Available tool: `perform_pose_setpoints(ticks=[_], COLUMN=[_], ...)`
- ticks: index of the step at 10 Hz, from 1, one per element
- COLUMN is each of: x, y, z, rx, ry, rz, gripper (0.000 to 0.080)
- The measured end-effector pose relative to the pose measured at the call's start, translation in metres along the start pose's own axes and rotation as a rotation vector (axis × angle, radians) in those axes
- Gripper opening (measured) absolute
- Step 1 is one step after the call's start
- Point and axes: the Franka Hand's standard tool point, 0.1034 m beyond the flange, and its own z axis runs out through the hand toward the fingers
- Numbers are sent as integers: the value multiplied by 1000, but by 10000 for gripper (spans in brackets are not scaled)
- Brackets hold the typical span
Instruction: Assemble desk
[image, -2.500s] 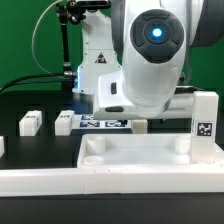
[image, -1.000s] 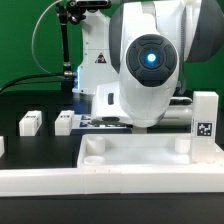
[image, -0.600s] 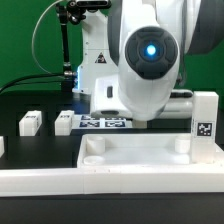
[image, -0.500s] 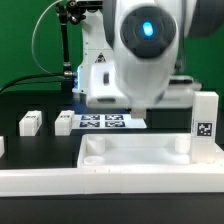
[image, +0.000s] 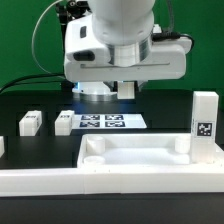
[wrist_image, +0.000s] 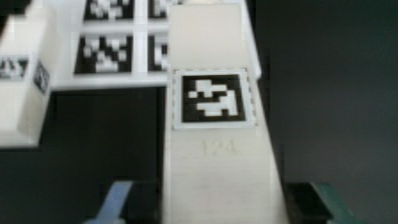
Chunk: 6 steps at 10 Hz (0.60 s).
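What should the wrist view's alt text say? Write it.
A long white leg with a black-and-white square tag runs lengthwise between the two jaws, whose tips show either side of it. Beyond it are a marker board and a second white leg on a dark table.

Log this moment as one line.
gripper: jaws astride tagged leg, grip unclear | desk panel: upright leg at corner

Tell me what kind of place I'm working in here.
Probably a robotics lab bench: a plain green backdrop, a black table carrying the marker board, and tagged white desk parts, the panel and legs, set out for assembly.
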Motion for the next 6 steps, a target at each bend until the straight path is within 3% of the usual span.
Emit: perform_pose_setpoints(ticks=[2,3,4,6], x=[5,12,16,27], y=[1,2,5,25], z=[-6,-22,-41,-103], rx=[3,33,52,57], ry=[121,174,218,338], rz=[0,15,13,-43], gripper=[288,288,288,288])
